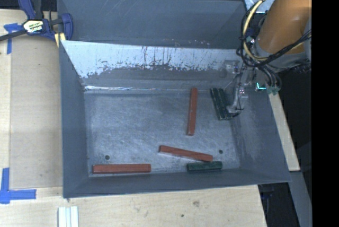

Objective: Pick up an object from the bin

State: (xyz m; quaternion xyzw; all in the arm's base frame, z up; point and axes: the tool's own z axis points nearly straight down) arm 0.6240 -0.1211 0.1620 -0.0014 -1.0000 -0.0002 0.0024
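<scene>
Reaching in from the right, the arm with its rounded orange cover [283,19] and black cables hangs over the right side of the grey metal bin [159,19]. Its slim metal gripper [237,105] is down low near the bin's right wall, toward the far end of the floor.

Just left of the gripper, touching it or very nearly so, lies a dark green rectangular bar [219,103]. Its long side runs from far to near with a slight tilt, and its near end sits close by the gripper's tip. Whether the gripper is spread wide, drawn narrow or closed on that bar I cannot tell, since the tip and the bar's edge overlap there.

Further left, apart from the dark bar, a reddish-brown rectangular bar [192,112] lies flat on the middle of the floor, also pointing from far to near. A second reddish-brown bar [185,153] lies nearer, running left to right at a slight slant. Its right end is just beside a short dark green block [204,166] that rests against the foot of the near wall. A long reddish-brown bar [122,168] lies along that same near wall toward the left corner, well apart from the gripper.

The bin's floor is scuffed grey, and the far wall carries a whitish band with dark grey scratches.
</scene>
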